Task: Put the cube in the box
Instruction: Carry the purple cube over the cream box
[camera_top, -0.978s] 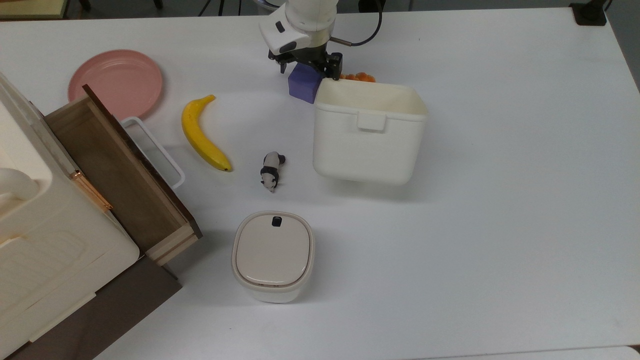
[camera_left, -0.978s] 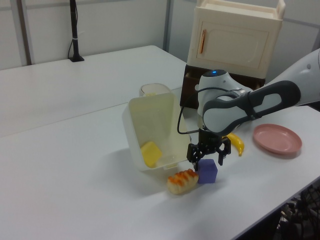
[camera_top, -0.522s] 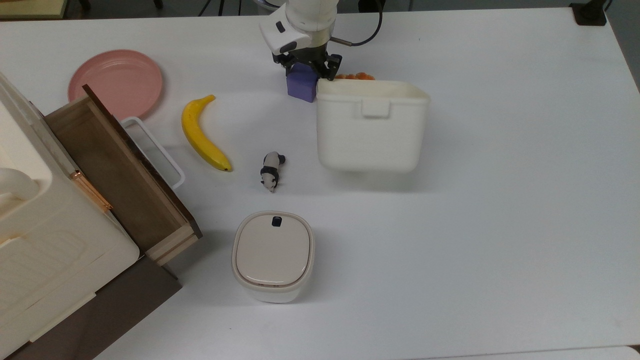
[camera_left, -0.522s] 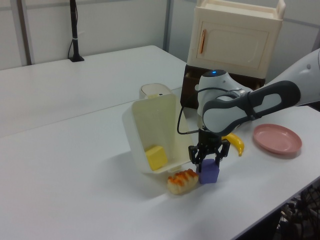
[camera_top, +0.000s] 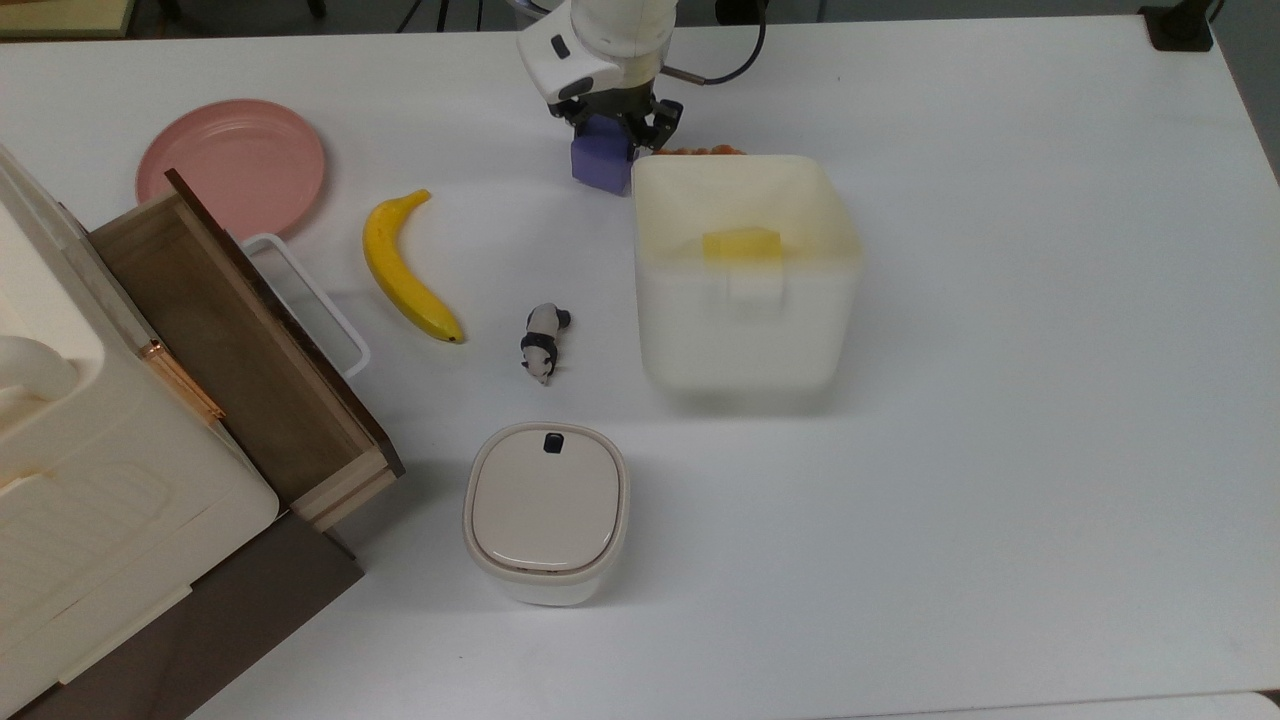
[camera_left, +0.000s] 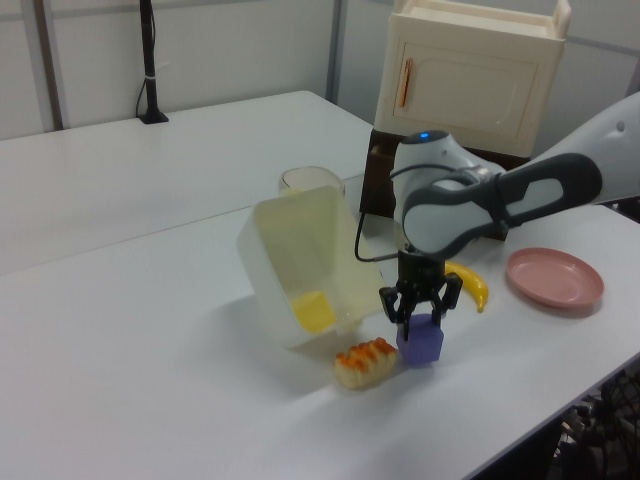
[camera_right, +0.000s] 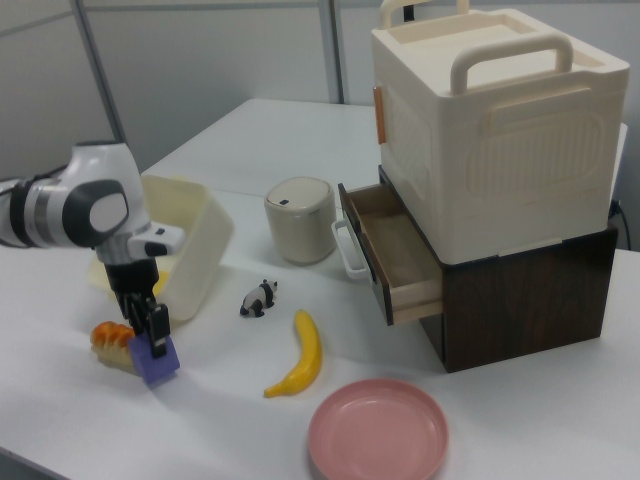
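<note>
The purple cube (camera_top: 600, 166) sits low by the table surface, just off the far-left corner of the box in the top view. My gripper (camera_top: 612, 128) stands over it with its fingers closed on the cube's upper sides. The left view shows the gripper (camera_left: 420, 308) pinching the cube (camera_left: 421, 342), and so does the right view, with gripper (camera_right: 152, 326) and cube (camera_right: 158, 363). The cream-white box (camera_top: 660, 330) is blurred and tilted, its opening showing in the left view (camera_left: 262, 262). A yellow cube (camera_top: 740, 244) lies inside it.
An orange-topped bread piece (camera_left: 364, 362) lies between cube and box. A banana (camera_top: 402, 268), a panda figure (camera_top: 542, 342), a pink plate (camera_top: 232, 165) and a lidded container (camera_top: 546, 510) stand on the table. The storage unit's open drawer (camera_top: 240, 350) juts out at the top view's left.
The box has rocked so its opening and the yellow cube now show in the top view. My gripper and the purple cube have shifted slightly away from the box and straightened.
</note>
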